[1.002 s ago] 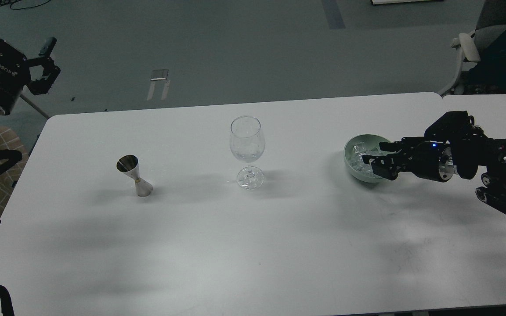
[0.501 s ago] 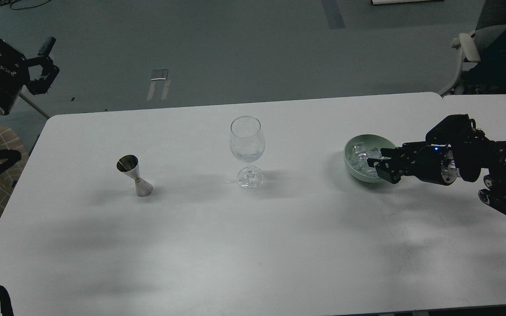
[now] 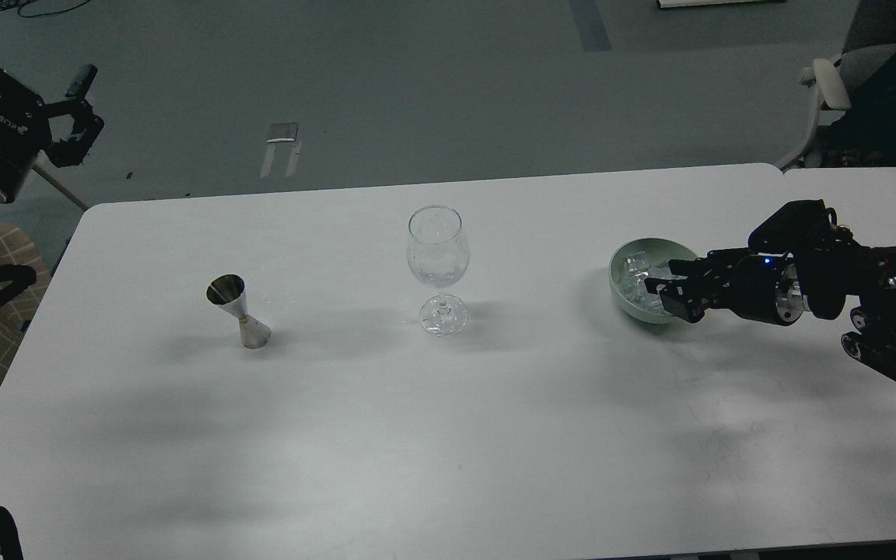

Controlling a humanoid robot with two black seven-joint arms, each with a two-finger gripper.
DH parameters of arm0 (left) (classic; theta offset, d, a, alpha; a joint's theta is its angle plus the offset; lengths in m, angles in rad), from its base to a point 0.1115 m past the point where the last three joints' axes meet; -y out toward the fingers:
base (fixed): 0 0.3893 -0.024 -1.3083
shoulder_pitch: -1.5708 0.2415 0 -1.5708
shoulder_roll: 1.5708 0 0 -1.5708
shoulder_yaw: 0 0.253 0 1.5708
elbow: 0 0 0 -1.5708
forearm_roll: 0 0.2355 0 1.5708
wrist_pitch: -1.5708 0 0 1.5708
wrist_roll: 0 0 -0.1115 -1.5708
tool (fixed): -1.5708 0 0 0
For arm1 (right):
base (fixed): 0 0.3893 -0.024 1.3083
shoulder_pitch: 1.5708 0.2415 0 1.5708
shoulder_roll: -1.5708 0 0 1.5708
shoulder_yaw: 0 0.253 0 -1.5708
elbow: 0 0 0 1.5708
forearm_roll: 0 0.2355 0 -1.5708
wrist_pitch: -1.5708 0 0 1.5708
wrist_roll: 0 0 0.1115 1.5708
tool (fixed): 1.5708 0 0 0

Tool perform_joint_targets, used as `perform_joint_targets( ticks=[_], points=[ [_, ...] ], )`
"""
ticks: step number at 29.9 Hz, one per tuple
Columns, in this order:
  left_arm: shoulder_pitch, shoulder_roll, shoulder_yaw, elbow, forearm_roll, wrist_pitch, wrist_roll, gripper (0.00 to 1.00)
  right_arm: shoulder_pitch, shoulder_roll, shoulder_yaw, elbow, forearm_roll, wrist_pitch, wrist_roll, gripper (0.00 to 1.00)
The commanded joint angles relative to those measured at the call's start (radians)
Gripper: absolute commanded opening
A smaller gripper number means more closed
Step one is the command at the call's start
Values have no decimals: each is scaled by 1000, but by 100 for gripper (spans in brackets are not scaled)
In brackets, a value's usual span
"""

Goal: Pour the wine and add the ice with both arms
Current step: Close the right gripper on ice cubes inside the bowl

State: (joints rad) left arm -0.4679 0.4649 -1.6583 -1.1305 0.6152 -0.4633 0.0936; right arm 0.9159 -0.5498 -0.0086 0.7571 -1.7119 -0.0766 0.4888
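My right gripper [image 3: 662, 284] reaches in low from the right, fingers parted; my left gripper [image 3: 78, 117] hangs raised at far left, spread.

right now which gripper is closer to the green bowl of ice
Right. The right gripper sits over the green bowl at its right rim, above the ice. The left gripper is raised far off, past the table's left edge.

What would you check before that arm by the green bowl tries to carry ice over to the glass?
1. Wine glass upright: ok.
2. Ice left in the green bowl: ok.
3. Right gripper at the bowl, jaws apart: ok.
4. Cube between its jaws: cannot tell.
5. Table between bowl and glass free of obstacles: ok.
6. Left gripper and jigger clear of that path: ok.
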Motion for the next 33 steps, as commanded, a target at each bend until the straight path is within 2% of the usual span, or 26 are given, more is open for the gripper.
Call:
perform_joint_targets(
  ticks=[1, 23, 30, 33],
  points=[
    [0, -2, 0, 0, 0, 0, 0, 98, 3, 24, -1, -16, 0, 0, 0, 51],
    [0, 0, -1, 0, 0, 0, 0, 98, 6, 36, -8, -36, 0, 1, 0, 51],
    [0, 0, -3, 1, 0, 0, 0, 98, 1, 39, -8, -41, 2, 3, 0, 48],
    [0, 0, -3, 1, 0, 0, 0, 98, 1, 39, -8, -41, 0, 1, 0, 42]
  ],
)
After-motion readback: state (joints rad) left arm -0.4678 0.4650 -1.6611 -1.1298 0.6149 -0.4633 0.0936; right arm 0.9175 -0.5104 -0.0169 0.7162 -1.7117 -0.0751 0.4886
